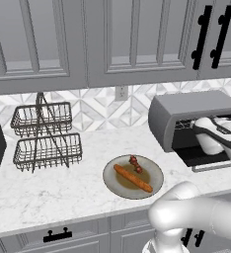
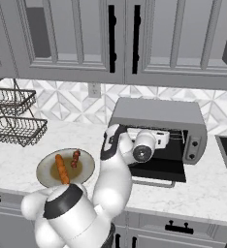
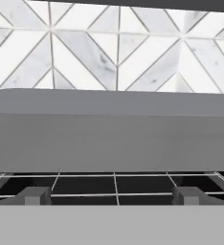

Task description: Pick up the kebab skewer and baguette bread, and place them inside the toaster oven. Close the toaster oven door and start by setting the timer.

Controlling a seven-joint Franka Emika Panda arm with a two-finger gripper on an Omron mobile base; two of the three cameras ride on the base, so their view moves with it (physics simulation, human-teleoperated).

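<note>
Gripper [image 3: 112,195] gapes empty at the oven [image 2: 156,116] mouth, skewer [image 1: 134,163] and baguette [image 1: 133,178] on the plate [image 1: 154,187]: your swing back risks clipping the open door [image 2: 156,170].

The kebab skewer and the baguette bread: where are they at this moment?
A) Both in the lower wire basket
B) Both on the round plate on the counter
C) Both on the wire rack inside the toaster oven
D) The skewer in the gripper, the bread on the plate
B: the kebab skewer and the baguette bread lie side by side on the round plate, while the open gripper faces the toaster oven, holding nothing.
</note>
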